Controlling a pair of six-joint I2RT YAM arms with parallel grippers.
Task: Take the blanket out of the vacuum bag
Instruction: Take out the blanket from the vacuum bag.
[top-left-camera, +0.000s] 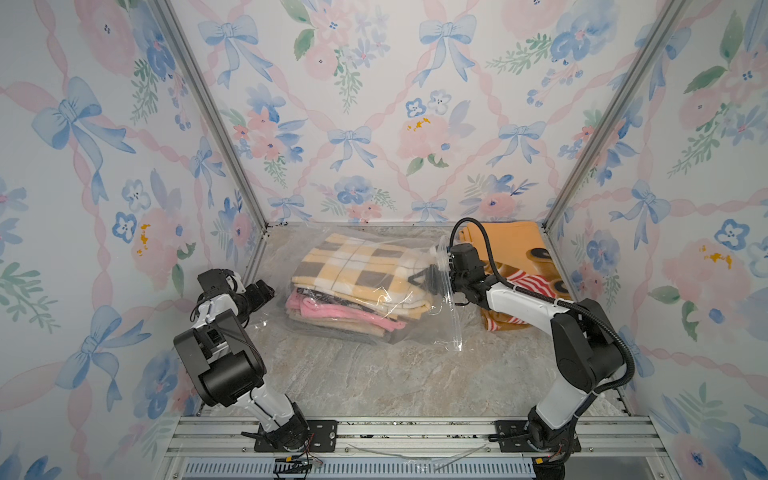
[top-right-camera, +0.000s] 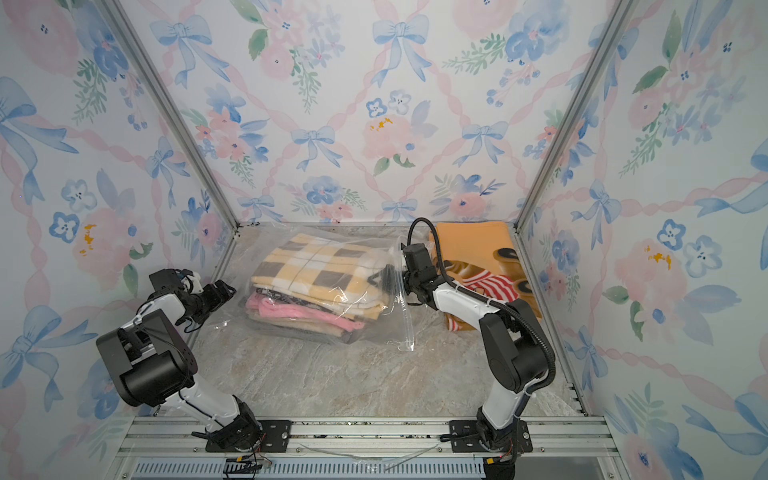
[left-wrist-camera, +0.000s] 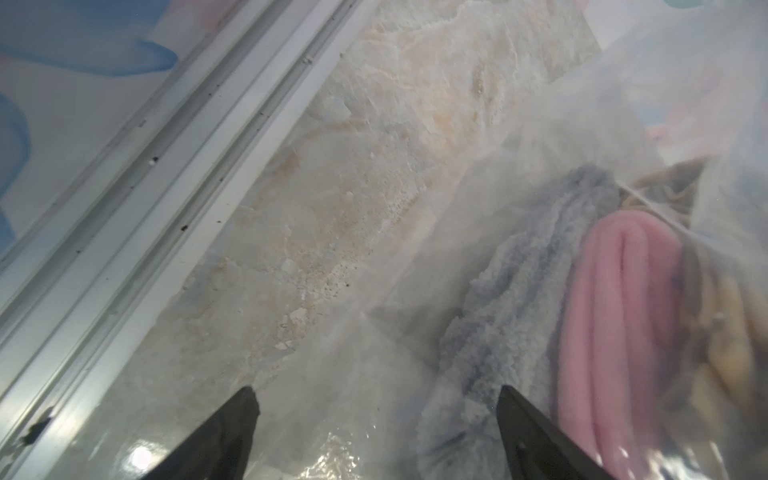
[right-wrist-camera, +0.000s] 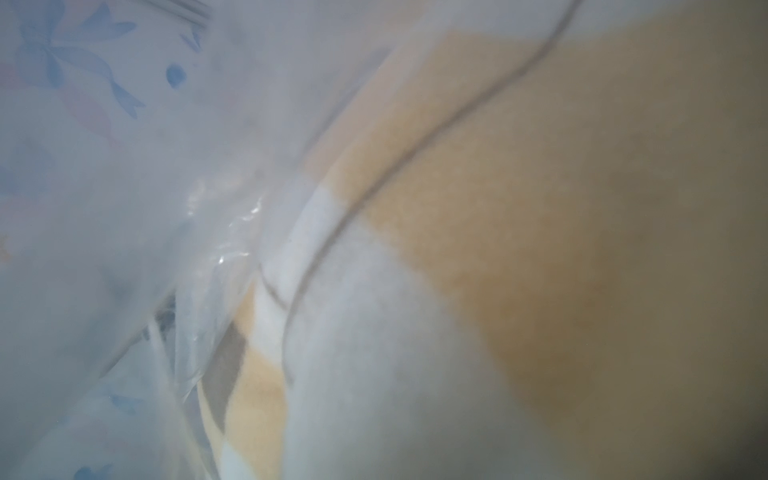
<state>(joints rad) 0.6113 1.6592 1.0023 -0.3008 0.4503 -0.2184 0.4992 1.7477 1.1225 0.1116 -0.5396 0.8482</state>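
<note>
The clear vacuum bag (top-left-camera: 451, 316) (top-right-camera: 399, 320) lies at the back of the marble table with a stack of folded blankets inside. On top is a yellow, grey and white checked blanket (top-left-camera: 357, 266) (top-right-camera: 316, 266) (right-wrist-camera: 498, 208). My right gripper (top-left-camera: 417, 277) (top-right-camera: 376, 276) reaches in through the bag's right end and is shut on that blanket's edge. Its fingers are hidden in the right wrist view. My left gripper (top-left-camera: 266, 291) (left-wrist-camera: 376, 390) is open at the bag's left end, with bag plastic (left-wrist-camera: 374, 332) lying between its fingers. A pink blanket (left-wrist-camera: 615, 311) and a grey-blue one (left-wrist-camera: 519, 291) show through it.
An orange blanket (top-left-camera: 507, 245) with red-and-white stripes lies outside the bag at the back right, under my right arm. Aluminium frame rails (left-wrist-camera: 124, 208) and papered walls close in three sides. Bare marble table (top-left-camera: 374, 374) stretches in front of the bag.
</note>
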